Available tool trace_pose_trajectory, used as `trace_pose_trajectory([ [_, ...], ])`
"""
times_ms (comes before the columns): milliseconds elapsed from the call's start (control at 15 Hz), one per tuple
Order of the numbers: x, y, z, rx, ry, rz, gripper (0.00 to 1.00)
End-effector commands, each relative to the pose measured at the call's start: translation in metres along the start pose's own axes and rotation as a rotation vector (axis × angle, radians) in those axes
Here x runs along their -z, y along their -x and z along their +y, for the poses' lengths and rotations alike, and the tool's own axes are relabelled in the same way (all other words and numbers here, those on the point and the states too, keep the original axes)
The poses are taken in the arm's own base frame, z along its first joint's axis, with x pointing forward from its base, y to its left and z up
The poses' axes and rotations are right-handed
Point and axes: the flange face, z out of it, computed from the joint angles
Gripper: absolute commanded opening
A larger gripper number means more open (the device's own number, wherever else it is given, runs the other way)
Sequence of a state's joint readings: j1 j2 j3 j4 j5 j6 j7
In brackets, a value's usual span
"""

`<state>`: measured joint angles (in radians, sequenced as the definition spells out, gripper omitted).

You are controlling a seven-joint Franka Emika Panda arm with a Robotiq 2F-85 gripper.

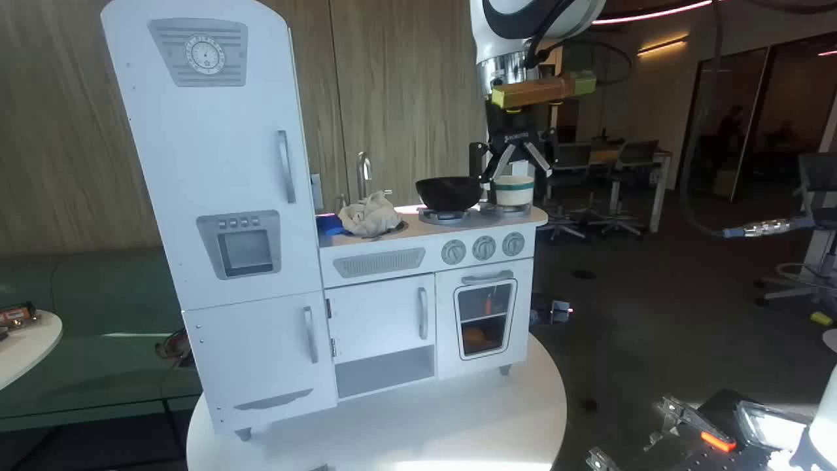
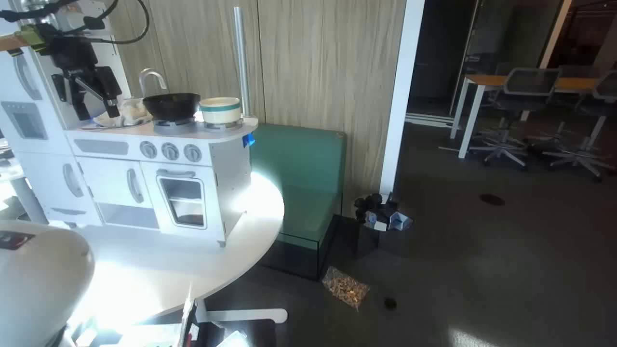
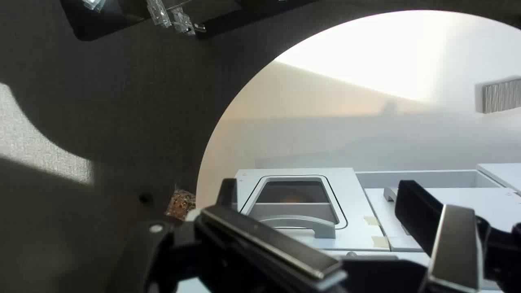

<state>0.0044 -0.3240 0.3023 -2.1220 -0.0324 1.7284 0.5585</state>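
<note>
Currently the things nearest your gripper (image 2: 98,113) look to be the black bowl (image 2: 172,106) and, beside it, the teal-banded white pot (image 2: 221,113), each sitting on a burner (image 2: 175,129) toward the upper left of the frame in an exterior view. You hold nothing: the fingers (image 3: 418,217) are spread wide, with a visible gap between them and the bowl. Watch your depth, because at upper right in an exterior view the gripper (image 1: 516,176) overlaps the edges of both, yet it probably hangs in front of them. Check that against the wrist view, where the oven door (image 3: 299,195) and its handle (image 3: 311,223) show at lower centre, partly behind a finger. To position well, settle depth and sideways alignment first and move slowly, since a light bump could shift either piece. Leave room too for the crumpled cloth (image 1: 371,214) left of the bowl and the faucet (image 1: 361,183) behind it. Below, the toy kitchen (image 1: 379,317) stands on a round white table (image 1: 490,412), so press gently.
</note>
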Motion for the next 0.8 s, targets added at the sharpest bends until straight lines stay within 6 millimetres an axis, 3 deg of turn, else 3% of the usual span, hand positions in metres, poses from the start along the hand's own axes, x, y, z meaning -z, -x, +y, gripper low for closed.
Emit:
trace_pose_trajectory([
  [0, 0.003, 0.000, 0.000, 0.000, -0.002, 0.003, 1.00],
  [400, 0.007, 0.000, 0.000, -0.001, -0.006, 0.012, 1.00],
  [600, 0.024, -0.022, 0.005, -0.011, -0.060, 0.038, 1.00],
  [733, 0.047, -0.038, 0.015, -0.100, -0.131, 0.101, 1.00],
])
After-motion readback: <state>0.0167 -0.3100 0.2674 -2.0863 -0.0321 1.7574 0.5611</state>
